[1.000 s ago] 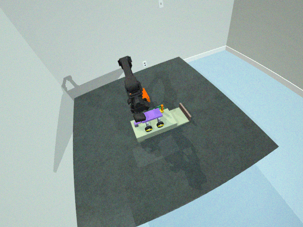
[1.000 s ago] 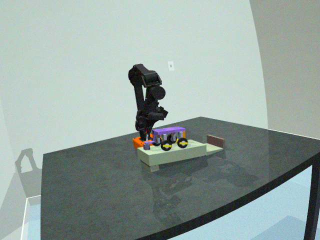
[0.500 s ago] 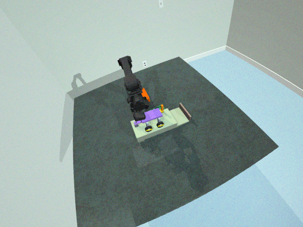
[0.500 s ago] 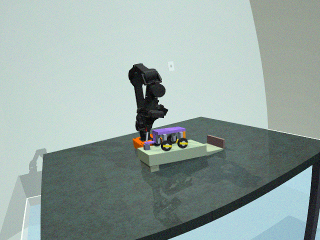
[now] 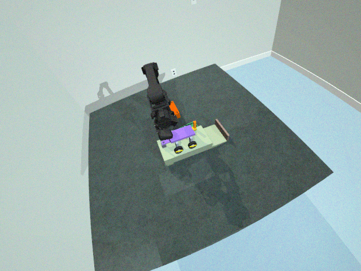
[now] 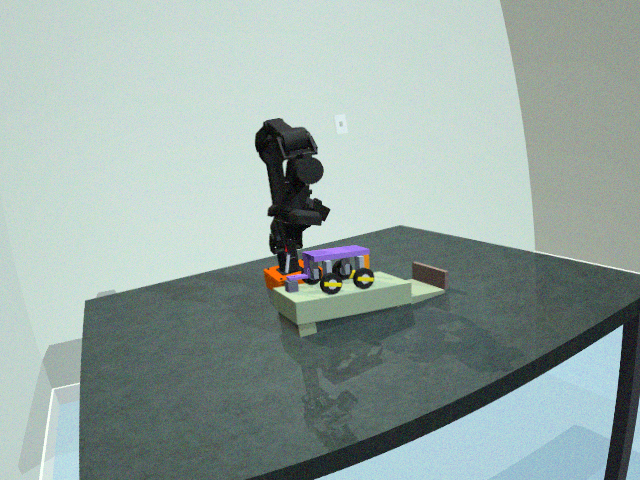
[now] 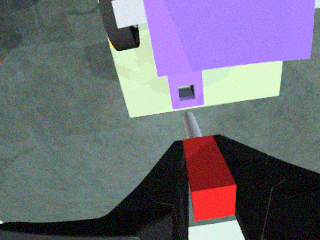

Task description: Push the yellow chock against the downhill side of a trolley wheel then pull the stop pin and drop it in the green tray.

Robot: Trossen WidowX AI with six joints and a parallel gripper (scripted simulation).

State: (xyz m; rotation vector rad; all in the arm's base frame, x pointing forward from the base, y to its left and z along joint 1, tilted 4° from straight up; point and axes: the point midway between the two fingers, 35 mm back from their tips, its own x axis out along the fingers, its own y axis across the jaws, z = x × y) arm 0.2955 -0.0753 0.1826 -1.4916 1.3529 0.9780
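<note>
The trolley (image 5: 183, 133) (image 6: 334, 253) (image 7: 234, 14) has a purple deck and black wheels with yellow hubs, and it stands on the pale green ramp (image 5: 186, 154) (image 6: 343, 305) (image 7: 143, 90). My gripper (image 7: 198, 146) (image 6: 285, 264) is shut on the red-headed stop pin (image 7: 212, 190) at the uphill end. The pin's grey shaft (image 7: 192, 123) is out of the square hole in the trolley's purple tab (image 7: 187, 94) and points at it. The chock's orange handle (image 5: 194, 125) (image 6: 366, 260) shows at the far side of the trolley's downhill end. Its base and its contact with the wheel are hidden.
A corner of the green tray (image 5: 190, 122) lies beyond the ramp on the far side. A brown end block (image 5: 221, 129) (image 6: 429, 274) stands at the ramp's low end. The arm (image 5: 157, 96) leans over the uphill end.
</note>
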